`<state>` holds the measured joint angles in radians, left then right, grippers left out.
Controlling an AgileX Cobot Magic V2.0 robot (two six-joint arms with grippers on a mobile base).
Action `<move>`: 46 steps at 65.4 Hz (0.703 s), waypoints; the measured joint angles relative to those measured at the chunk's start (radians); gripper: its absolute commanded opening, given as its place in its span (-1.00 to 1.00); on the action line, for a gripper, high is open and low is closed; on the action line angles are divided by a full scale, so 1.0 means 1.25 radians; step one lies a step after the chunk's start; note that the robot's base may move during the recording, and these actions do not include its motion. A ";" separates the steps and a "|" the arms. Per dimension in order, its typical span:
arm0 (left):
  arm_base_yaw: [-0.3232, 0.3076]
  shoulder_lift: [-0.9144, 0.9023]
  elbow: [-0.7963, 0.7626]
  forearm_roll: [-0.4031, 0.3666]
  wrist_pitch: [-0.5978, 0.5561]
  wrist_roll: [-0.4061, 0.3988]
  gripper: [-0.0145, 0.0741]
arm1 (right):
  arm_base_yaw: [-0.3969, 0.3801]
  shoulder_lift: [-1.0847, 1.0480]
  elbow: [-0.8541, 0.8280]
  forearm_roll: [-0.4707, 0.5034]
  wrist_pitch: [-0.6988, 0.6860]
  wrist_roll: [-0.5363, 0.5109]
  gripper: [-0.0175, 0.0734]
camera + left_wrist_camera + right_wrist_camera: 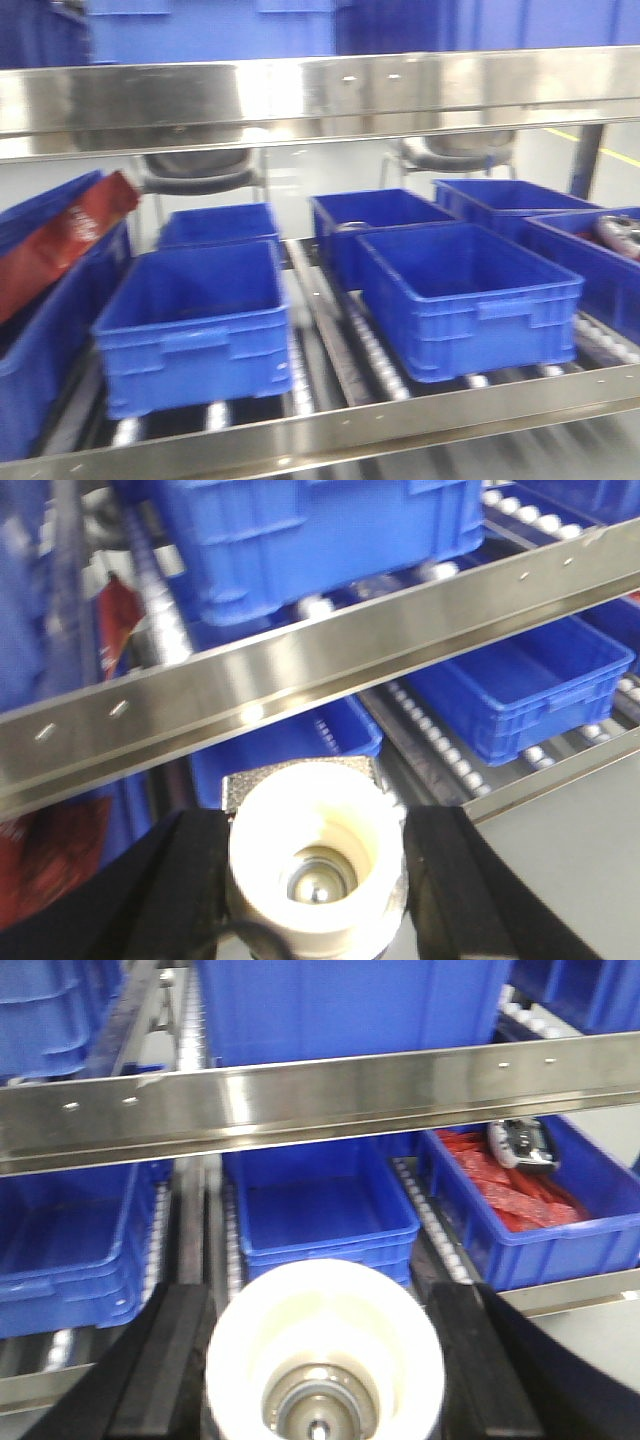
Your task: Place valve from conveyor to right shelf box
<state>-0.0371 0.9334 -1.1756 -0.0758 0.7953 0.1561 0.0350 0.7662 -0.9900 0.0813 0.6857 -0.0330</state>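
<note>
My left end effector point(316, 875) is clamped on a cream valve point(315, 845). Its black fingers point(190, 880) press both sides, and the open end, with a metal ball inside, faces the camera just before the steel rail point(300, 680). My right end effector point(325, 1360) grips a white valve point(325, 1330) the same way. Beyond it on the shelf point(432, 1215) sits a blue box point(320, 1210), with a box of red packets point(520, 1200) toward the shelf's right edge.
</note>
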 measured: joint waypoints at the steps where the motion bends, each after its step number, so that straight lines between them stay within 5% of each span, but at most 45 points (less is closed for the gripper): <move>1: 0.000 0.000 0.000 0.000 0.000 0.000 -0.92 | 0.000 0.000 0.000 0.000 0.000 0.000 -0.95; 46: 0.000 0.000 0.000 -0.002 0.000 0.000 -0.92 | 0.000 0.000 0.000 -0.001 0.000 0.000 -0.95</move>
<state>-0.0371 0.9334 -1.1756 -0.0777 0.7953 0.1561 0.0350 0.7662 -0.9900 0.0794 0.6857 -0.0330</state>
